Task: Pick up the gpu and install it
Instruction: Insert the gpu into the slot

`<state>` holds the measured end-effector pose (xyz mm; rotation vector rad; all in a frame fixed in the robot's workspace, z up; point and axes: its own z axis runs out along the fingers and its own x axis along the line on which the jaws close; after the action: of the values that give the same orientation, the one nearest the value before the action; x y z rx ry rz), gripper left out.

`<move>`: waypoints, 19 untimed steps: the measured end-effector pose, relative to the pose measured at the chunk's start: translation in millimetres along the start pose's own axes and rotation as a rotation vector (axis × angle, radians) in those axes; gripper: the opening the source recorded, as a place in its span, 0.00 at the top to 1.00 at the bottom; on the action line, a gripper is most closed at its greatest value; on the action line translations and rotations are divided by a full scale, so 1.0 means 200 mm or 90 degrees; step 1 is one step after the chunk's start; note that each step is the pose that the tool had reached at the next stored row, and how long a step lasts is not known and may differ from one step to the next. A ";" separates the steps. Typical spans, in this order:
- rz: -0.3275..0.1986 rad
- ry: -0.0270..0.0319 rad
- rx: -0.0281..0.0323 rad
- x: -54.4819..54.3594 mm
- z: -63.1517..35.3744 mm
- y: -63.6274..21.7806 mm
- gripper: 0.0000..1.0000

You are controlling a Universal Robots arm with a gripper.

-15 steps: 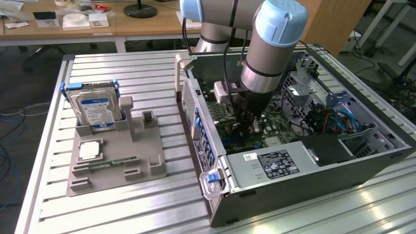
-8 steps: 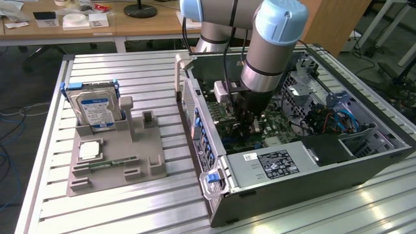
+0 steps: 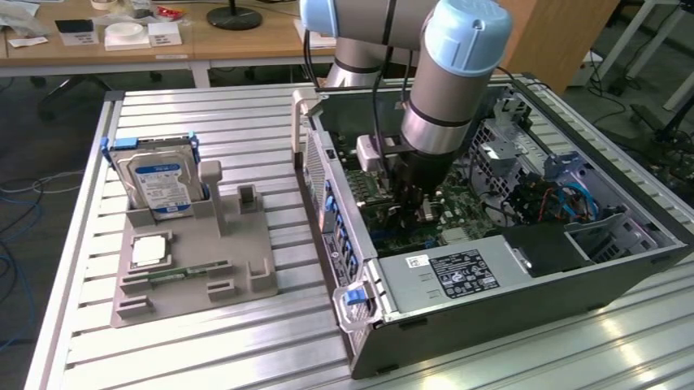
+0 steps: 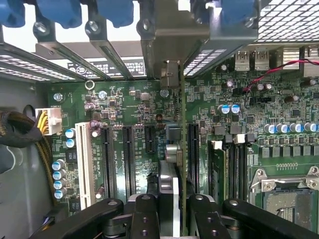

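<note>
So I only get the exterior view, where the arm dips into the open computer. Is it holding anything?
Observer: Yes. The wrist view shows the gripper shut on the gpu, seen edge-on.
Operator: What's under it?
Observer: The green motherboard; the card runs alongside a long black slot.
Operator: Anything else in there?
Observer: An empty processor socket, next to the memory slots.

Motherboard [image 4: 139,119] as landmark. Gripper [image 4: 169,209] down inside case [image 3: 607,276], gpu [image 4: 182,149] edge-on above board. Slots [image 4: 127,154] beside gpu bare. White slot [image 4: 84,164], capacitors [image 4: 60,174], cable bundle [image 4: 15,132] crowd one side; bracket rails [image 4: 99,50] wall far edge.
</note>
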<state>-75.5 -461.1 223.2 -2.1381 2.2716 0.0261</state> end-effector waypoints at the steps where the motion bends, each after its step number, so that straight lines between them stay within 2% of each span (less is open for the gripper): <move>1: 0.000 0.0001 -0.0001 0.00 0.001 0.000 0.72; 11: 0.000 0.0008 -0.0016 0.00 0.015 0.001 0.72; 12: 0.000 -0.0004 -0.0017 0.00 0.027 0.000 0.72; 19: 0.000 0.0001 -0.0023 0.00 0.028 0.000 0.72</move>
<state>-75.6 -461.0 217.7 -2.1397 2.2736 0.0300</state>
